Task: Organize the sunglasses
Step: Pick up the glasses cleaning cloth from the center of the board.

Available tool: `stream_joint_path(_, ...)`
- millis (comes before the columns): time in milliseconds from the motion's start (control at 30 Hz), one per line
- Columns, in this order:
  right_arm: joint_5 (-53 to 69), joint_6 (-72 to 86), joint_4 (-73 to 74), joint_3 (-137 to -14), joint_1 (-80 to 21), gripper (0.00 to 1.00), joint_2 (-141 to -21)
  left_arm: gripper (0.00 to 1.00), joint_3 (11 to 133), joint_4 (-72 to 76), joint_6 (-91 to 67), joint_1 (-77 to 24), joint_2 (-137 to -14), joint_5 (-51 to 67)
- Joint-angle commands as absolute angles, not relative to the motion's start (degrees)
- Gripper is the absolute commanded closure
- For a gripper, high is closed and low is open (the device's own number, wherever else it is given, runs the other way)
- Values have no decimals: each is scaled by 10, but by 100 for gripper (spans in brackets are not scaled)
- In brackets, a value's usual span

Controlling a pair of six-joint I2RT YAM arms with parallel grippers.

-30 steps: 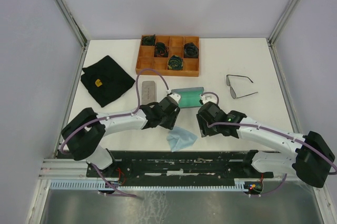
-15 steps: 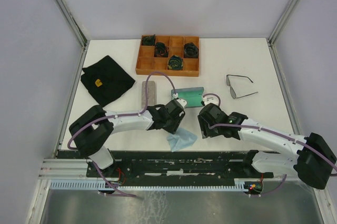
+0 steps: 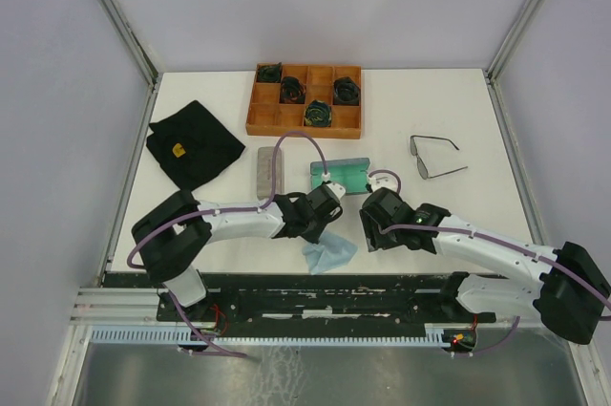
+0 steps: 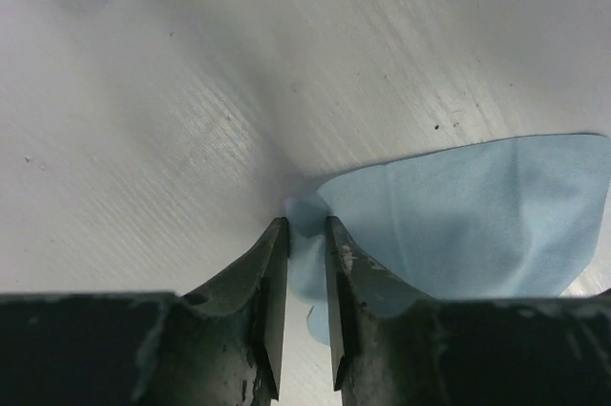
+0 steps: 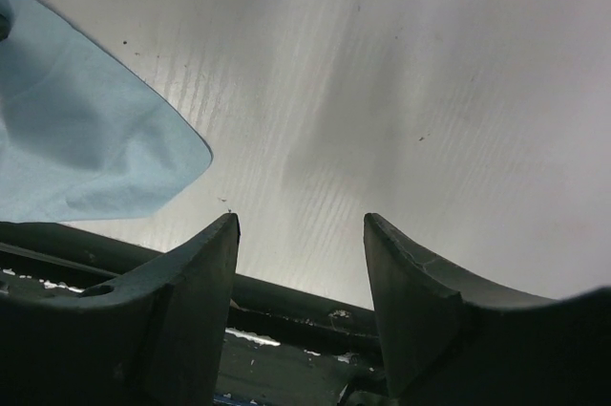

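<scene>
One pair of thin dark wire-framed sunglasses (image 3: 434, 158) lies unfolded on the white table at the right, far from both grippers. My left gripper (image 3: 320, 232) (image 4: 305, 223) points down at the near-centre. Its jaws stand a narrow gap apart, with a corner of a light blue cloth (image 4: 458, 220) (image 3: 327, 253) between the fingertips. My right gripper (image 3: 368, 232) (image 5: 301, 220) hovers open over bare table just right of the cloth, and nothing is between its fingers.
An open teal-lined case (image 3: 340, 175) lies behind the grippers, with a grey oblong case (image 3: 266, 170) to its left. A black cloth (image 3: 191, 146) sits at the far left. At the back stands a wooden compartment tray (image 3: 349, 125) with dark green coiled bundles (image 3: 318, 113). A black rail (image 5: 286, 306) runs along the near edge.
My left gripper has moved right and nearer, from beside the teal case to the cloth's corner, and its jaws have narrowed. The right arm has barely moved.
</scene>
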State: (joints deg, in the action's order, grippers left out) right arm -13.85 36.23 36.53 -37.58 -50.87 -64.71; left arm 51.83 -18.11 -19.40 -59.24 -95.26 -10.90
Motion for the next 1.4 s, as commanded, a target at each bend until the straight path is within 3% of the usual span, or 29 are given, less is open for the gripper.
stream_joint_path(0,-155,366,368,-381,-506,36,-631,78,493,-183,-207,-599,-978,-87)
stream_joint_path(133,-154,369,371,-379,-505,36,-631,94,486,-173,-219,-599,-976,-102)
stream_joint_path(200,-150,373,367,-377,-505,36,-630,97,486,-170,-229,-596,-974,-111)
stream_joint_path(733,-111,405,283,-470,-543,38,-784,97,369,-140,-380,-588,-887,-140)
stream_joint_path(1367,-149,430,296,-526,-585,44,-912,97,334,-136,-384,-587,-845,-139)
